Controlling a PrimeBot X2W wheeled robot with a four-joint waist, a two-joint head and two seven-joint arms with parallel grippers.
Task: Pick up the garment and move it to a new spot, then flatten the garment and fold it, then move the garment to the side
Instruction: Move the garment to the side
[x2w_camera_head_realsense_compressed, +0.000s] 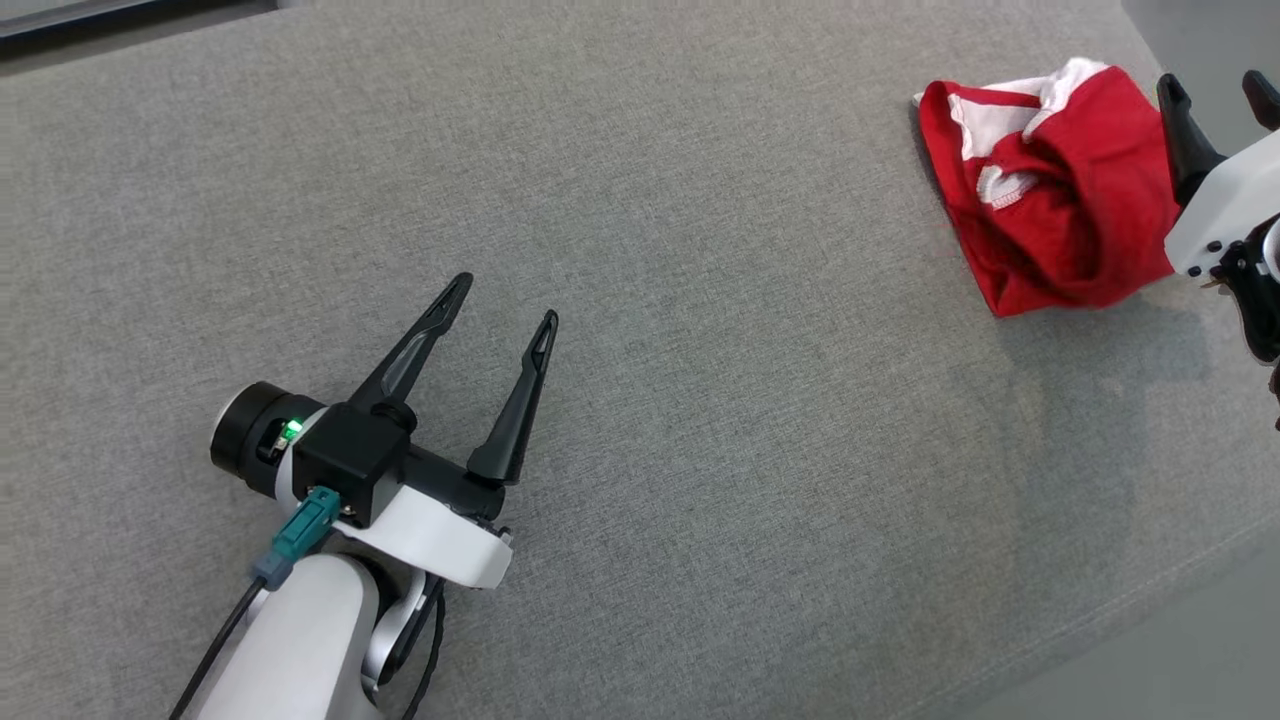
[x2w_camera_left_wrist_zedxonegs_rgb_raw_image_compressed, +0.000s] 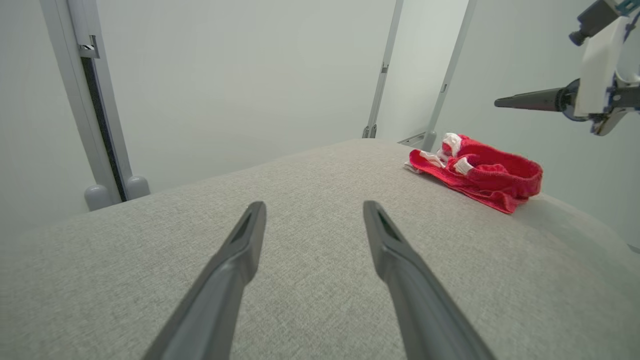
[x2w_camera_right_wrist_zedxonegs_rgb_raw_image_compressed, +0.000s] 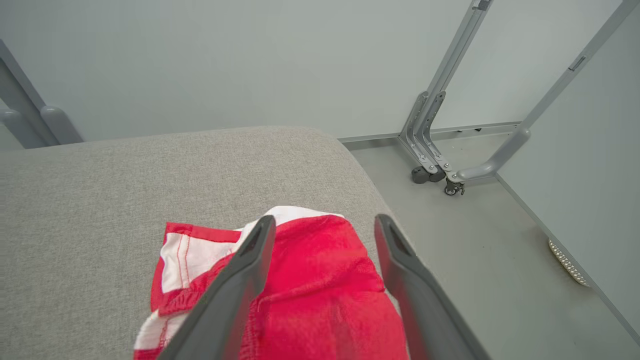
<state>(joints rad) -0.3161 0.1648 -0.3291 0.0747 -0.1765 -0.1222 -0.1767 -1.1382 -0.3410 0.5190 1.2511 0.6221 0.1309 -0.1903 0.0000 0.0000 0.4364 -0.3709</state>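
Toward the upper right of the head view, the garment (x2w_camera_head_realsense_compressed: 1050, 190) lies on the grey fabric table (x2w_camera_head_realsense_compressed: 700, 400), a red piece with white trim, bunched into a loose, rumpled bundle. White panels show along its upper edge and a red fold rolls over its middle. It sits close to the table's right border, near a rounded corner that the right wrist view shows just beyond it.

Just beside the garment, at the right edge of the head view, the right hand (x2w_camera_head_realsense_compressed: 1213, 85) stands wide, its two dark fingers well spread and holding nothing. From the right wrist view the red cloth lies below and between those fingers; from the left wrist view, at the upper right of the frame, that hand hangs in the air above the bundle, apart from it.

Lower left in the head view, the left hand (x2w_camera_head_realsense_compressed: 506, 300) is also wide and empty — its fingers point up the frame over bare grey fabric, well apart from the garment. A green light glows on its wrist.

Past the table, the right wrist view shows a pale floor (x2w_camera_right_wrist_zedxonegs_rgb_raw_image_compressed: 480, 240) and a grey metal frame (x2w_camera_right_wrist_zedxonegs_rgb_raw_image_compressed: 435, 135) on small casters — pale walls stand behind.
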